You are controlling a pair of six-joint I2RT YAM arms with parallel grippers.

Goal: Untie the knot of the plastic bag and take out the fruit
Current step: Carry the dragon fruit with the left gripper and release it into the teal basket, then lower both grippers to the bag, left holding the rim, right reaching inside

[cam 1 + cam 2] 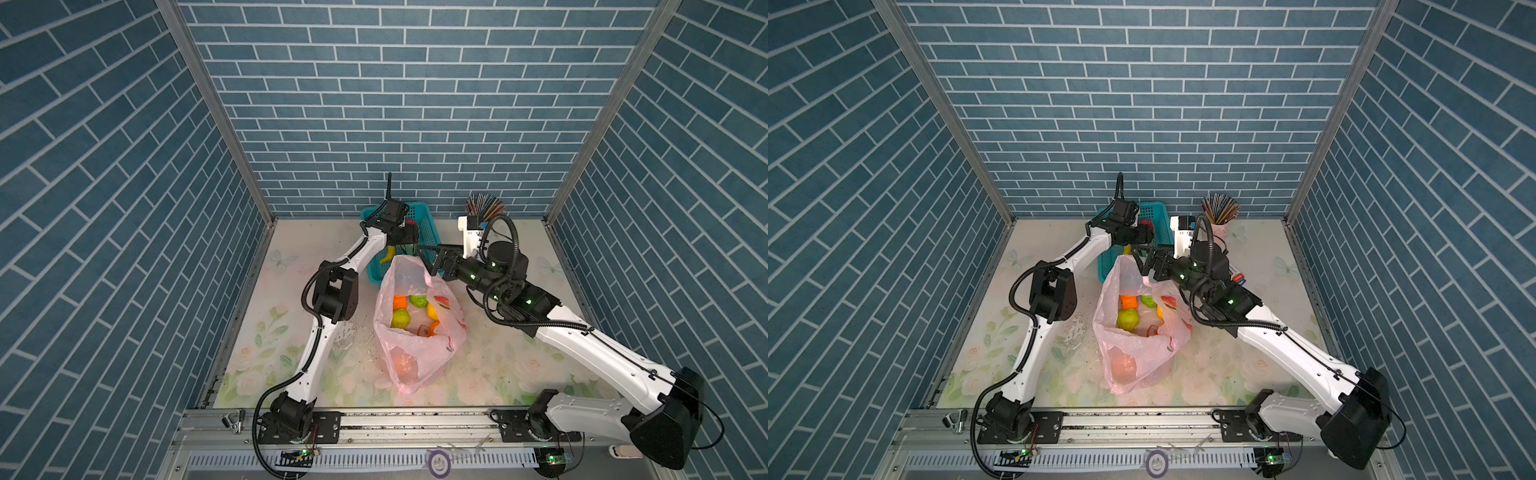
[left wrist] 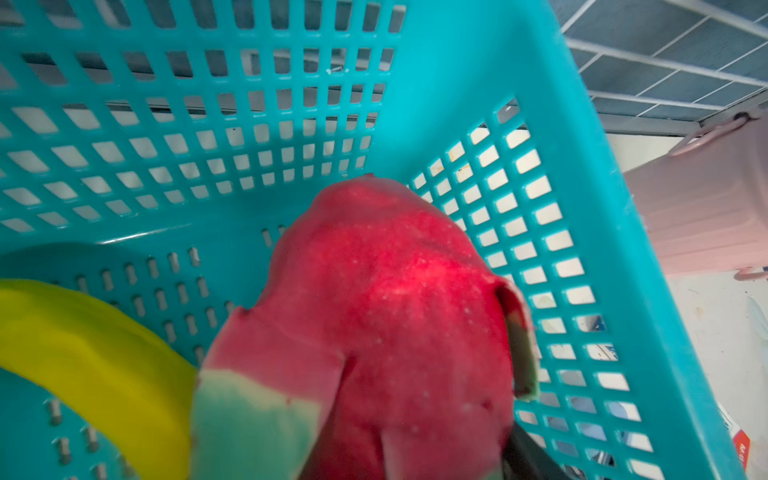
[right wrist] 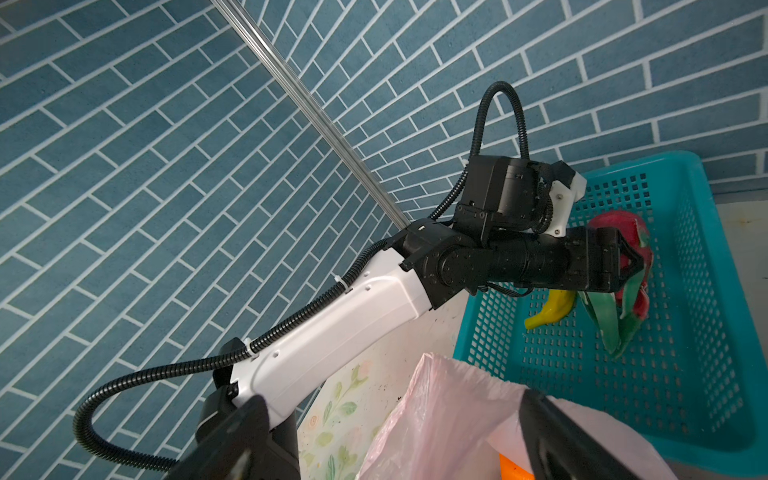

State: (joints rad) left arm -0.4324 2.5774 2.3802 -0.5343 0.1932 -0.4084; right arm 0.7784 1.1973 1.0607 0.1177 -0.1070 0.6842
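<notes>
Pink plastic bag (image 1: 415,357) lies open mid-frame in both top views, fruit (image 1: 401,318) inside, no knot visible. We judge the right gripper (image 1: 426,261), jaws wide apart, hovers free above the bag. The left gripper (image 3: 627,259) clamps the dragon fruit (image 2: 395,311) over the teal basket (image 2: 478,62), ready to drop it.

lab test booth: brick-print wall panels (image 1: 415,104), aluminium frame posts (image 1: 216,108), robot arms (image 1: 602,353) on rail (image 1: 415,420).

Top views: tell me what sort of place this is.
Probably a staged robot test cell: blue brick-patterned wall panels, two white-and-black robot arms bolted to a metal rail, and a floral-printed tabletop.
</notes>
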